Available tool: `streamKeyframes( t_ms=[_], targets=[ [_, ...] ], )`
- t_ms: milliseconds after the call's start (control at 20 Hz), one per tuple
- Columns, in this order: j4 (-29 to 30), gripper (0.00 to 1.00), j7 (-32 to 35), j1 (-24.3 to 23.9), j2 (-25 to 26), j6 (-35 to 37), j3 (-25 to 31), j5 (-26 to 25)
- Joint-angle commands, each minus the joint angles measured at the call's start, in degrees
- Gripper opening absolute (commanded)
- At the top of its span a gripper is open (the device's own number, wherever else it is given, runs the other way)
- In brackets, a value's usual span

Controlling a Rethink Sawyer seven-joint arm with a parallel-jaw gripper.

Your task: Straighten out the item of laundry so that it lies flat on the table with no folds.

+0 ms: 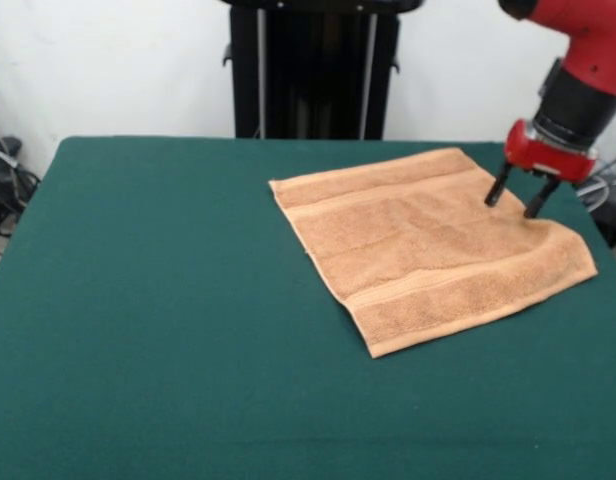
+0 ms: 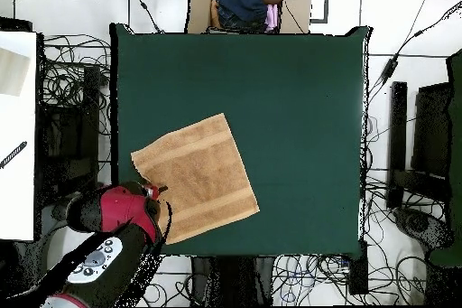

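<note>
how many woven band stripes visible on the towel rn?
2. One band runs along the towel near its far edge in the front view; the other near its front edge. The gripper, open, covers a little of the towel's right edge.

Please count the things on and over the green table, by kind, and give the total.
Towels: 1, the orange-tan towel, spread out
Grippers: 1, the gripper, open, at the towel's edge
Tables: 1, the table
Total: 3

A robotics lab: tangled cables [image 2: 68, 79] litter the pale floor off the green table's [image 2: 298, 97] edges, below a black pedestal [image 1: 313, 70].
</note>
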Motion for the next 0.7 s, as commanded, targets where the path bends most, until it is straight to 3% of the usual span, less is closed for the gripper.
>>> streamKeyframes(
  t_ms=[50, 700],
  targets=[
    [-1.42, 1.00, 16.77, -0.43, -1.28, 5.85, 1.26, 3.31],
    [-1.16, 1.00, 17.15, -0.76, -2.41, 6.57, 1.90, 3.92]
  ],
)
